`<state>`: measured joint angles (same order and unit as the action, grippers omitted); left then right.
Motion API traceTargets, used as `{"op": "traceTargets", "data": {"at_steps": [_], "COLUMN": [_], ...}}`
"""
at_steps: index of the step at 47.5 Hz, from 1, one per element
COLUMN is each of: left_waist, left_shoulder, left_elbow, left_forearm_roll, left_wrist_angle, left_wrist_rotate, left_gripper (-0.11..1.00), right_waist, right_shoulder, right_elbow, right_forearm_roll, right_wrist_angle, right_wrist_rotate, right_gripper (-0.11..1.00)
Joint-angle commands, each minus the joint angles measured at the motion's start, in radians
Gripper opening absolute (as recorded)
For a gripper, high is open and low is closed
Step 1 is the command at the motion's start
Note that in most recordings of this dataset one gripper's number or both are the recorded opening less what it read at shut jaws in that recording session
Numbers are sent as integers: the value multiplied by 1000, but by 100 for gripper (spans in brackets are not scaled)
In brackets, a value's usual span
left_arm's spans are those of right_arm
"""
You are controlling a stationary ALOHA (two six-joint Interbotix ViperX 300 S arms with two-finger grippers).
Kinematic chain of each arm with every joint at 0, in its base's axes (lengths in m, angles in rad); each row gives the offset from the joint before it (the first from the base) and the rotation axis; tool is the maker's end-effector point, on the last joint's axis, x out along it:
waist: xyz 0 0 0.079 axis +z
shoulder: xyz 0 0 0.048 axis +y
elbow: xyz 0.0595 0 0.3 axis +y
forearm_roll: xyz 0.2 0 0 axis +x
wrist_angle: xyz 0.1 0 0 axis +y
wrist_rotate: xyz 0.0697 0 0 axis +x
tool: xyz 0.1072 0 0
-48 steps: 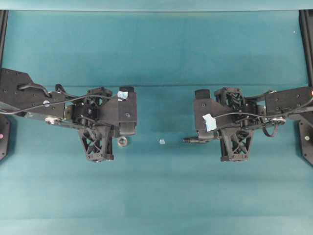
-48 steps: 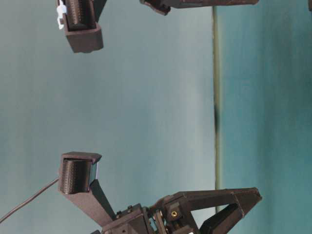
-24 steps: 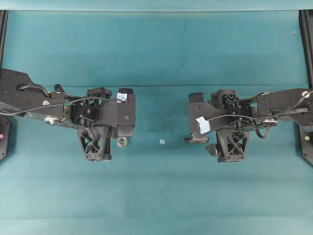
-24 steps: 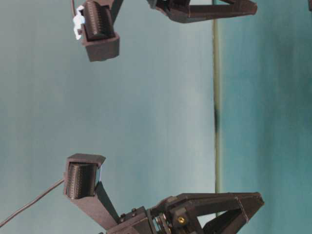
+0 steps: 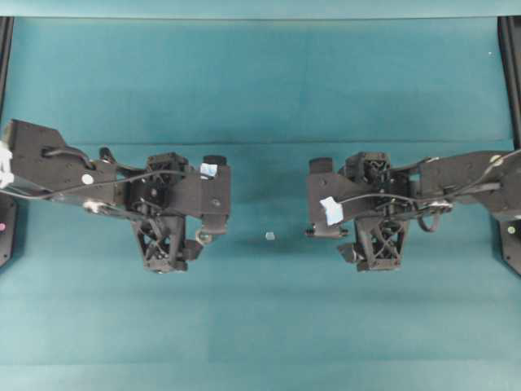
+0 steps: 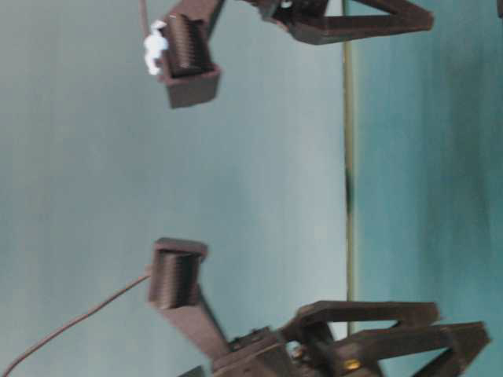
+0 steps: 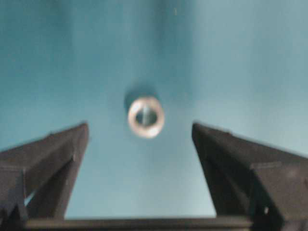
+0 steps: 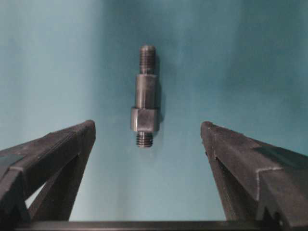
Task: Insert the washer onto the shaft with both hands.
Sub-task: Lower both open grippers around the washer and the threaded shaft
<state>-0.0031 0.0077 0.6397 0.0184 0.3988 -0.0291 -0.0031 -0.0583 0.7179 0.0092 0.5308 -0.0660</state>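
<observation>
The washer (image 7: 146, 117), a silver-grey ring, lies flat on the teal mat between the tips of my open left gripper (image 7: 140, 126), touching neither finger. From overhead only part of the washer (image 5: 203, 237) shows beside the left gripper (image 5: 195, 234). The shaft (image 8: 145, 96), a dark stepped pin threaded at both ends, lies on the mat pointing away from the camera. Its near end sits between the tips of my open right gripper (image 8: 147, 123), untouched. Overhead, one end of the shaft (image 5: 313, 231) pokes out left of the right gripper (image 5: 332, 234).
A tiny pale square chip (image 5: 269, 235) lies on the mat midway between the two arms. Black frame rails stand at the far left (image 5: 5, 49) and the far right edge (image 5: 511, 65). The teal mat (image 5: 260, 326) stretches in front of and behind both grippers.
Both grippers have gone from shut to wide open. The right arm has shifted a little leftward, and the left arm slightly rightward. Washer, shaft and chip have not moved.
</observation>
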Motion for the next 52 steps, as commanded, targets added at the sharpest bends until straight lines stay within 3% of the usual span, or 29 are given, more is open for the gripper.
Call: {"op": "traceTargets", "data": {"at_steps": [1,52], "left_waist": [-2,-2], "left_shoulder": [17,133], "left_elbow": [-14,18], "left_forearm_roll": [3,3], "left_wrist_angle": [-20,-123], "left_wrist_rotate": [0,-3], "left_gripper": [96,96], "right_waist": [2,0], "right_shoulder": [5,106], "right_elbow": [-11,48], "right_forearm_roll": [-2,-2], "right_wrist_angle": [-14,-138], "right_wrist_rotate": [-8,-11], "right_gripper": [92,92]}}
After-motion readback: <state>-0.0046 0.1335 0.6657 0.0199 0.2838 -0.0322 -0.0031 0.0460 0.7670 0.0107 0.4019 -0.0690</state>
